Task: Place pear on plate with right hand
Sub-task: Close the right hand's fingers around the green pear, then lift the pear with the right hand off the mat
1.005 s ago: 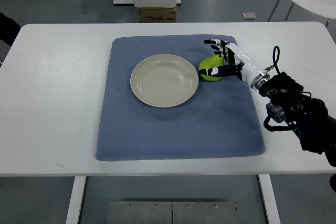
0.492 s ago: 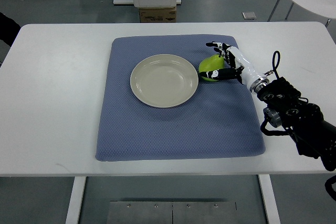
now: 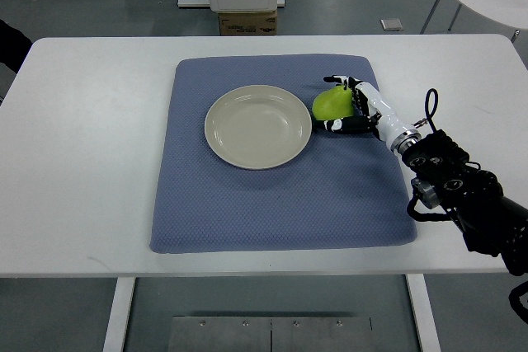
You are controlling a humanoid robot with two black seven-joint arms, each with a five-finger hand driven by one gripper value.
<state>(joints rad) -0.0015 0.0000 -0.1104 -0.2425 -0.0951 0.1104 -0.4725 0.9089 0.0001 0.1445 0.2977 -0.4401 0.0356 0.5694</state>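
White tabletop carried a blue mat with a cream plate near its far edge — just right of it, the right hand cupped the green pear.

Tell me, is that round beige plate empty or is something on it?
Empty. The round beige plate shows only bare surface; the green pear sits beside it on the blue mat.
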